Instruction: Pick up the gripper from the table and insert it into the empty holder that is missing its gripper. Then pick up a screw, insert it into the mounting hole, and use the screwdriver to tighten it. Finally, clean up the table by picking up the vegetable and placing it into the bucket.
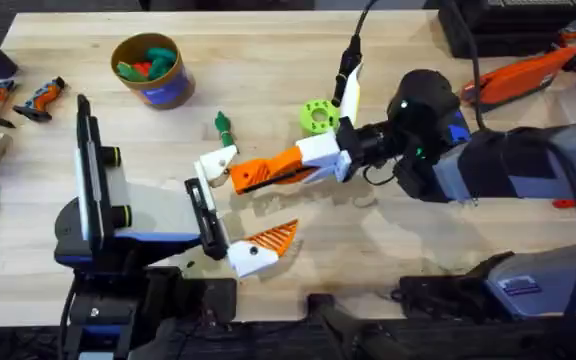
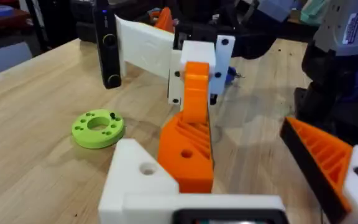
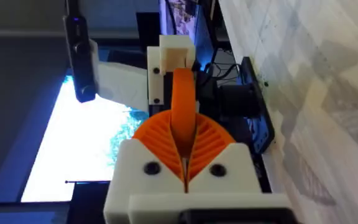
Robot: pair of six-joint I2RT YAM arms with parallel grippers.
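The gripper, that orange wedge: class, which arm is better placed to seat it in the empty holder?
Right, most likely. The right gripper is shut on the gripper, already against the holder on the left arm, which merely presents it.

We saw a lime-green perforated disc [image 1: 317,116] mid-table, two orange-and-black tools [image 1: 16,97] by the left edge, and another [image 1: 520,76] at the far right corner.

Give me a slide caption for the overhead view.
Right gripper presses the orange wedge against the left arm's white holder.
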